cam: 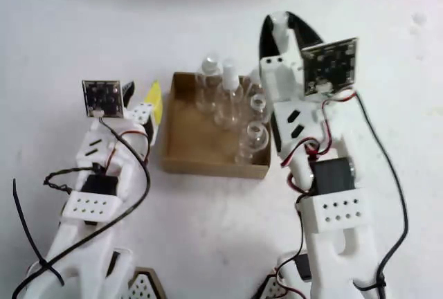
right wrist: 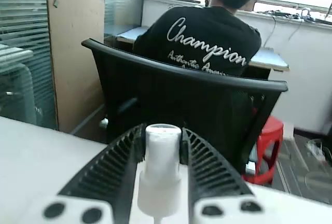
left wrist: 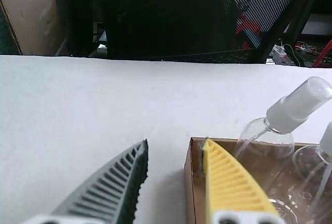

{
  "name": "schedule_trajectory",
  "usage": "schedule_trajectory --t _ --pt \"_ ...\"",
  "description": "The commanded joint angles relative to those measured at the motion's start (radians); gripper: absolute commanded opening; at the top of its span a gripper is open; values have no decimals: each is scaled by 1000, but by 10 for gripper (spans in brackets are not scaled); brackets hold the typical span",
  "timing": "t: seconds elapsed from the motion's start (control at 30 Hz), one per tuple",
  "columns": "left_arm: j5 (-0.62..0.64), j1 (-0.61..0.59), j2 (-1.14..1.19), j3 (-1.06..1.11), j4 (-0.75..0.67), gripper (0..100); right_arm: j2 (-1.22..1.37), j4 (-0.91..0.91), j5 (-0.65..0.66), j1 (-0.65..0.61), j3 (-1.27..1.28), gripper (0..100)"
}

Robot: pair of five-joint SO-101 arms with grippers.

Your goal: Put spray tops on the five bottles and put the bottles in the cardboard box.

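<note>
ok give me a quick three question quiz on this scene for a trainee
1. True or false: the right hand grips a spray top.
2. Fill in: the left hand is ___ (open or shut).
3. Pick one: the bottles are
A. in the cardboard box
B. in the left hand
C. in the right hand

Key: 1 true; 2 open; 3 A
</note>
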Motion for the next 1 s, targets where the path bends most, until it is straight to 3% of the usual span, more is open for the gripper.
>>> schedule_trajectory --t 0.0,0.33,0.5,0.97 --pt "-12 4 -30 -5 -26 161 -25 -116 -8 -15 38 15" --pt "-12 4 -30 -6 -26 161 -15 -134 -11 -15 48 15" --pt "-12 4 -30 -6 -26 161 -15 -251 -80 -28 84 15" --pt "-12 4 -24 -8 -26 161 -13 -460 -86 24 226 15"
